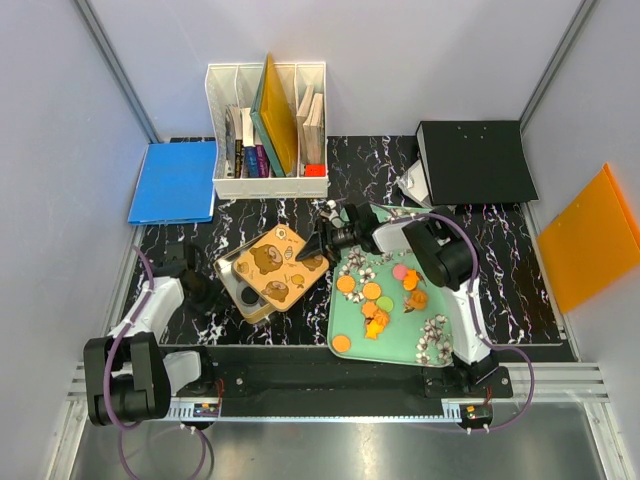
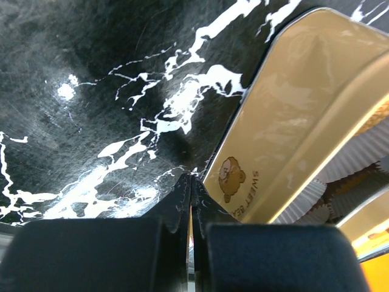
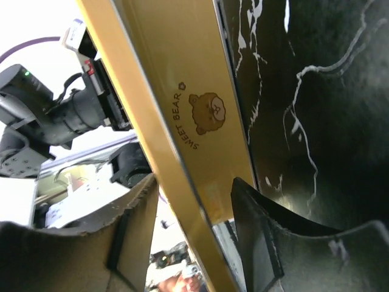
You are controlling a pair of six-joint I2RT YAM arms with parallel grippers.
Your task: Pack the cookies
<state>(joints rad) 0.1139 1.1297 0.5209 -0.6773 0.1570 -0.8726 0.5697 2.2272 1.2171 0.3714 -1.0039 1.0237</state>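
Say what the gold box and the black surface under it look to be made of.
The gold rectangular box with the bear print: likely metal, glossy, since its wall mirrors light. The black white-veined tabletop: probably printed marble-look laminate or vinyl, semi-gloss, with a glare spot; real stone cannot be ruled out.

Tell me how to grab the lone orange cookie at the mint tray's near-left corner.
Pinch the orange cookie across its round edge, straight down from above: it lies flat on the mint tray, apart from the other cookies, leaving finger room on both sides.
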